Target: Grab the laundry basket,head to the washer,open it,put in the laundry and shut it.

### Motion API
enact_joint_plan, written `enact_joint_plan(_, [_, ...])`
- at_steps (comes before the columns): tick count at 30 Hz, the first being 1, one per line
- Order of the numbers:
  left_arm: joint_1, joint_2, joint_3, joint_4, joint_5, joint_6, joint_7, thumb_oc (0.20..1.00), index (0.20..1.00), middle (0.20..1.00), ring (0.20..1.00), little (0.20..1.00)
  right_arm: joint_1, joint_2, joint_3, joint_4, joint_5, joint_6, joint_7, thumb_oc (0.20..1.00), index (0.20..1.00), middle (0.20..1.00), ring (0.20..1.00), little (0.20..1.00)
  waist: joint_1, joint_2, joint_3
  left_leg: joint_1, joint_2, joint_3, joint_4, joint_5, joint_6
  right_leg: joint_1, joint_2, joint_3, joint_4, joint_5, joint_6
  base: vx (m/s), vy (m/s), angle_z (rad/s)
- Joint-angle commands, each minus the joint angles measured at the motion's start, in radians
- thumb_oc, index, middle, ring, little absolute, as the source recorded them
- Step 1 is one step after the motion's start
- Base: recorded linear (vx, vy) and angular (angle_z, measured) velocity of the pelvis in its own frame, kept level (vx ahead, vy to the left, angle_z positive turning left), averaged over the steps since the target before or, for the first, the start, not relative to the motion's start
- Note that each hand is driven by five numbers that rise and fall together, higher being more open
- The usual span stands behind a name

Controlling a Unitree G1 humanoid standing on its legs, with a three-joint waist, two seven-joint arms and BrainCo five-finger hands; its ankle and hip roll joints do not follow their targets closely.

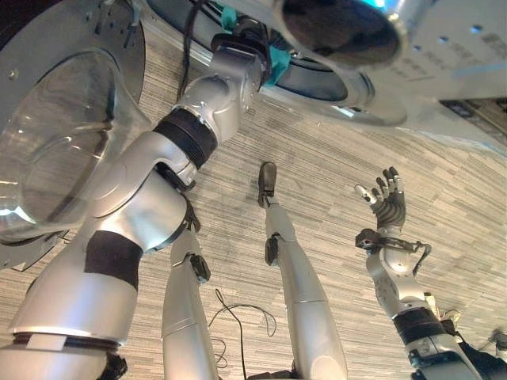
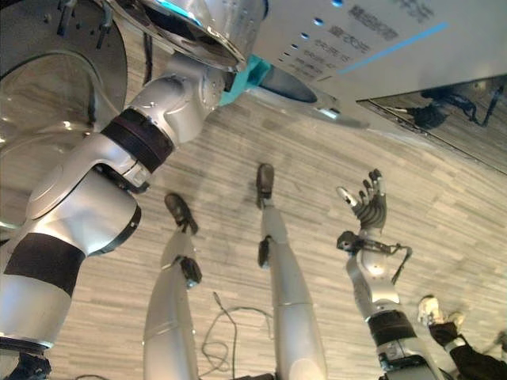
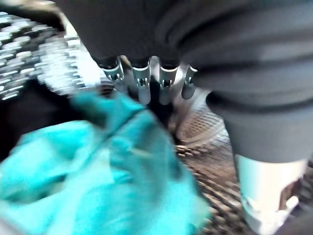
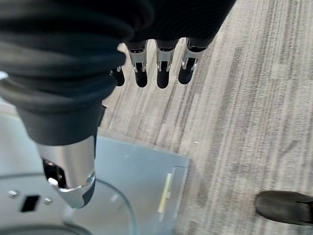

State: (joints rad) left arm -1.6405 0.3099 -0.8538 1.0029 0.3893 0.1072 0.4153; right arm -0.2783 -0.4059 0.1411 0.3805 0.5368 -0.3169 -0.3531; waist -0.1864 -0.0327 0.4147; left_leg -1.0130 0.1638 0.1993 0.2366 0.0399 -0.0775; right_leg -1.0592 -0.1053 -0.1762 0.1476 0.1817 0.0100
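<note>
Though blurred, teal laundry [image 3: 98,171] by left hand [image 3: 146,83].

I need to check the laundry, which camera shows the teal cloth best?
The left wrist view: the teal cloth lies close up past the left hand, with the drum behind. Both eye views show a mere teal scrap at the washer opening.

The floor [image 1: 333,150] is laid in pale grey-brown planks with a fine streaked grain, running under the washer [image 2: 372,47] and out across the room; the washer stands on it, its lower silver panel [image 4: 142,186] meeting the boards; at the far right edge a person's pale shoes [image 2: 434,310] rest on the planks, dark trouser cuffs just above them; a dark shoe [image 4: 286,208] sits on the boards near the washer's corner.
</note>
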Motion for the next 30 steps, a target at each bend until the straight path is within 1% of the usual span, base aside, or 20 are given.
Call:
enact_joint_plan(1, [-0.03, 0.0, 0.047, 0.061, -0.058, -0.023, 0.109, 1.0, 1.0, 1.0, 1.0, 1.0, 0.087, -0.005, -0.032, -0.003, -0.004, -0.019, -0.018, 1.0, 1.0, 1.0, 1.0, 1.0, -0.022, 0.023, -0.053, -0.004, -0.05, -0.056, -0.095, 0.003, 0.055, 0.105, 0.05, -0.029, 0.179, -0.366, 0.04, 0.0, 0.0, 0.0])
enact_joint_plan(5, [0.081, 0.063, 0.118, -0.045, -0.084, -0.02, 0.139, 1.0, 1.0, 1.0, 1.0, 1.0, 0.081, 0.01, -0.027, 0.004, -0.002, -0.025, -0.025, 1.0, 1.0, 1.0, 1.0, 1.0, 0.001, 0.028, -0.042, -0.006, -0.058, -0.067, -0.106, 0.012, 0.055, 0.104, 0.046, -0.04, 0.177, -0.366, 0.038, 0.0, -0.024, 0.01])
enact_joint_plan(6, [0.124, 0.084, 0.142, -0.109, -0.113, -0.04, 0.125, 1.0, 1.0, 1.0, 1.0, 1.0, 0.081, 0.013, -0.04, 0.0, -0.002, -0.018, -0.029, 1.0, 1.0, 1.0, 1.0, 1.0, 0.013, 0.031, -0.037, -0.007, -0.06, -0.069, -0.109, 0.013, 0.055, 0.103, 0.044, -0.043, 0.177, -0.367, 0.039, 0.0, 0.009, 0.05])
enact_joint_plan(7, [0.245, 0.121, 0.206, -0.259, -0.236, -0.101, 0.06, 1.0, 1.0, 1.0, 1.0, 1.0, 0.094, 0.023, -0.067, -0.011, 0.003, 0.01, -0.026, 1.0, 1.0, 1.0, 1.0, 1.0, 0.028, 0.037, -0.033, -0.004, -0.064, -0.069, -0.113, 0.017, 0.056, 0.102, 0.044, -0.044, 0.18, -0.37, 0.038, 0.0, 0.017, 0.05])
enact_joint_plan(8, [0.253, 0.127, 0.209, -0.269, -0.238, -0.099, 0.057, 1.0, 1.0, 1.0, 1.0, 1.0, 0.098, 0.021, -0.065, -0.013, 0.003, 0.012, -0.026, 1.0, 1.0, 1.0, 1.0, 1.0, 0.026, 0.038, -0.036, -0.004, -0.064, -0.069, -0.114, 0.017, 0.056, 0.103, 0.044, -0.044, 0.18, -0.37, 0.038, 0.0, 0.04, 0.07])
enact_joint_plan(9, [0.39, 0.155, 0.274, -0.392, -0.421, -0.168, -0.001, 1.0, 1.0, 1.0, 1.0, 1.0, 0.108, 0.039, -0.095, -0.025, 0.026, 0.028, -0.019, 1.0, 1.0, 1.0, 1.0, 1.0, 0.044, 0.048, -0.032, -0.001, -0.07, -0.069, -0.116, 0.021, 0.055, 0.104, 0.044, -0.047, 0.181, -0.371, 0.036, 0.0, 0.022, 0.05])
enact_joint_plan(12, [0.507, 0.169, 0.314, -0.465, -0.485, -0.202, -0.013, 1.0, 1.0, 1.0, 1.0, 1.0, 0.117, 0.055, -0.088, -0.024, 0.03, 0.04, -0.005, 1.0, 1.0, 1.0, 1.0, 1.0, 0.053, 0.053, -0.033, 0.003, -0.073, -0.069, -0.115, 0.023, 0.055, 0.108, 0.043, -0.052, 0.183, -0.37, 0.035, 0.0, 0.017, 0.03])
enact_joint_plan(14, [0.625, 0.136, 0.351, -0.54, -0.529, -0.25, 0.003, 1.0, 1.0, 1.0, 1.0, 1.0, 0.101, 0.063, -0.079, -0.023, 0.027, 0.035, 0.002, 1.0, 1.0, 1.0, 1.0, 1.0, 0.062, 0.049, -0.028, 0.002, -0.075, -0.07, -0.115, 0.025, 0.054, 0.109, 0.04, -0.056, 0.181, -0.368, 0.033, 0.0, 0.002, 0.02])
enact_joint_plan(15, [0.629, 0.136, 0.352, -0.542, -0.528, -0.25, 0.003, 1.0, 1.0, 1.0, 1.0, 1.0, 0.101, 0.062, -0.078, -0.023, 0.027, 0.034, 0.002, 1.0, 1.0, 1.0, 1.0, 1.0, 0.061, 0.05, -0.029, 0.002, -0.075, -0.07, -0.115, 0.025, 0.055, 0.11, 0.04, -0.056, 0.181, -0.368, 0.033, 0.0, -0.008, 0.06])
enact_joint_plan(16, [0.673, 0.089, 0.36, -0.563, -0.592, -0.281, 0.007, 1.0, 1.0, 1.0, 1.0, 1.0, 0.091, 0.066, -0.074, -0.026, 0.034, 0.021, 0.004, 1.0, 1.0, 1.0, 1.0, 1.0, 0.062, 0.046, -0.027, 0.004, -0.077, -0.072, -0.115, 0.026, 0.055, 0.113, 0.041, -0.06, 0.184, -0.37, 0.031, 0.0, -0.007, 0.05])
enact_joint_plan(17, [0.674, 0.089, 0.359, -0.562, -0.592, -0.281, 0.006, 1.0, 1.0, 1.0, 1.0, 1.0, 0.091, 0.065, -0.074, -0.025, 0.034, 0.02, 0.004, 1.0, 1.0, 1.0, 1.0, 1.0, 0.062, 0.046, -0.027, 0.004, -0.077, -0.073, -0.116, 0.026, 0.055, 0.113, 0.04, -0.061, 0.184, -0.37, 0.031, 0.0, -0.004, 0.05])
enact_joint_plan(19, [0.625, -0.012, 0.31, -0.542, -0.659, -0.273, -0.012, 1.0, 1.0, 1.0, 1.0, 1.0, 0.071, 0.061, -0.07, -0.021, 0.042, 0.02, -0.006, 1.0, 1.0, 1.0, 1.0, 1.0, 0.053, 0.039, -0.028, 0.007, -0.077, -0.074, -0.118, 0.029, 0.055, 0.117, 0.041, -0.066, 0.187, -0.373, 0.029, 0.01, 0.0, 0.07])
enact_joint_plan(21, [0.622, -0.014, 0.309, -0.538, -0.659, -0.274, -0.012, 1.0, 1.0, 1.0, 1.0, 1.0, 0.07, 0.06, -0.072, -0.02, 0.042, 0.02, -0.006, 1.0, 1.0, 1.0, 1.0, 1.0, 0.055, 0.04, -0.027, 0.008, -0.077, -0.074, -0.118, 0.029, 0.055, 0.117, 0.041, -0.066, 0.187, -0.373, 0.029, 0.01, 0.002, 0.1])
enact_joint_plan(23, [0.594, -0.047, 0.294, -0.599, -0.776, -0.308, -0.026, 1.0, 1.0, 1.0, 1.0, 1.0, 0.044, 0.054, -0.082, 0.022, 0.046, 0.032, -0.028, 1.0, 1.0, 1.0, 1.0, 1.0, 0.059, 0.047, -0.029, 0.012, -0.084, -0.079, -0.121, 0.032, 0.057, 0.122, 0.037, -0.074, 0.197, -0.377, 0.031, 0.02, 0.01, 0.06])
enact_joint_plan(25, [0.71, -0.018, 0.298, -0.702, -0.88, -0.344, -0.074, 1.0, 1.0, 1.0, 1.0, 1.0, -0.023, 0.046, -0.095, 0.102, 0.01, 0.053, -0.061, 1.0, 1.0, 1.0, 1.0, 1.0, 0.081, 0.068, -0.028, 0.013, -0.092, -0.087, -0.118, 0.034, 0.061, 0.122, 0.03, -0.083, 0.218, -0.386, 0.03, 0.01, 0.018, 0.01])
enact_joint_plan(26, [0.791, 0.021, 0.28, -0.749, -0.932, -0.345, -0.12, 1.0, 1.0, 1.0, 1.0, 1.0, -0.093, 0.026, -0.101, 0.168, -0.02, 0.066, -0.085, 1.0, 1.0, 1.0, 1.0, 1.0, 0.107, 0.083, -0.025, 0.017, -0.096, -0.089, -0.116, 0.034, 0.064, 0.12, 0.024, -0.086, 0.237, -0.393, 0.028, 0.02, 0.057, 0.06])
enact_joint_plan(27, [0.886, 0.138, 0.249, -0.858, -0.986, -0.34, -0.19, 1.0, 1.0, 1.0, 1.0, 1.0, -0.277, -0.025, -0.105, 0.353, -0.017, 0.087, -0.097, 1.0, 1.0, 1.0, 1.0, 1.0, 0.164, 0.117, -0.014, 0.011, -0.108, -0.098, -0.105, 0.033, 0.071, 0.104, 0.007, -0.098, 0.286, -0.409, 0.025, 0.02, 0.046, 0.08])
enact_joint_plan(28, [0.887, 0.143, 0.252, -0.865, -0.989, -0.337, -0.191, 1.0, 1.0, 1.0, 1.0, 1.0, -0.288, -0.026, -0.103, 0.365, -0.013, 0.084, -0.092, 1.0, 1.0, 1.0, 1.0, 1.0, 0.162, 0.116, -0.011, 0.009, -0.109, -0.099, -0.103, 0.032, 0.071, 0.102, 0.006, -0.099, 0.288, -0.41, 0.025, 0.04, 0.016, 0.12])
enact_joint_plan(29, [0.937, 0.22, 0.232, -0.945, -1.02, -0.335, -0.244, 1.0, 1.0, 1.0, 1.0, 1.0, -0.403, -0.062, -0.082, 0.483, 0.027, 0.099, -0.064, 1.0, 1.0, 1.0, 1.0, 1.0, 0.205, 0.138, -0.006, 0.003, -0.115, -0.109, -0.096, 0.034, 0.072, 0.091, -0.001, -0.103, 0.325, -0.425, 0.026, 0.03, -0.009, 0.16])
enact_joint_plan(30, [0.939, 0.225, 0.236, -0.951, -1.022, -0.332, -0.245, 1.0, 1.0, 1.0, 1.0, 1.0, -0.414, -0.064, -0.079, 0.495, 0.032, 0.096, -0.058, 1.0, 1.0, 1.0, 1.0, 1.0, 0.202, 0.137, -0.004, 0.002, -0.116, -0.109, -0.095, 0.033, 0.072, 0.088, -0.002, -0.103, 0.328, -0.426, 0.026, 0.04, -0.016, 0.26])
